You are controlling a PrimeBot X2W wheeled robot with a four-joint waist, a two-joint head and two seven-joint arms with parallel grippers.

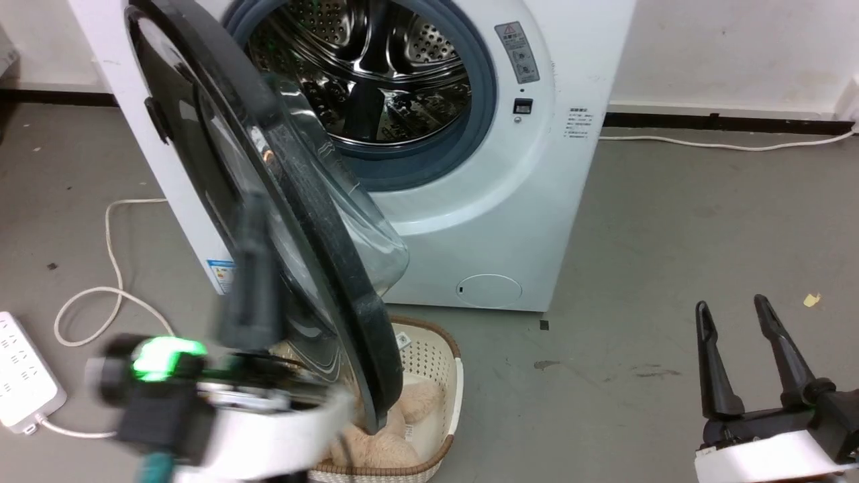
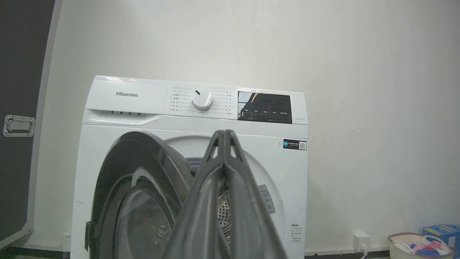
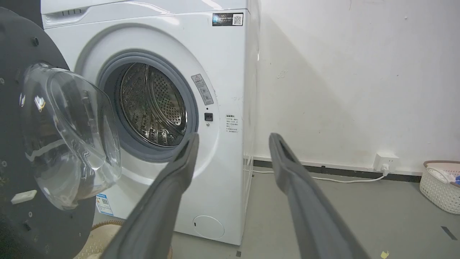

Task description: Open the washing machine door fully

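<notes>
1. Grey floor (image 1: 671, 235) and pale wall (image 2: 359, 108) behind; white washing machine (image 1: 510, 221) stands against the wall.
2. Door (image 1: 315, 221): swung well out from the machine front, hinged on the machine's left side, approx. edge-on to the head cam. Its glass bowl faces back toward the steel drum (image 1: 376, 74), which is fully exposed.
3. Left gripper (image 2: 224, 135): fingers pressed together, nothing between them. It sits in front of the machine, by the door's lower outer face; blurred in head view, so can't tell if it touches the door.
4. Right gripper (image 1: 731, 302): fingers spread wide, empty, well apart from the machine, off its right front corner.
5. Basket (image 1: 456, 362) w/ beige soft items on the floor just in front of the machine, under the door's lower edge.
6. Power strip (image 1: 20, 369) and white cable (image 1: 111, 235) lie left of the machine.
</notes>
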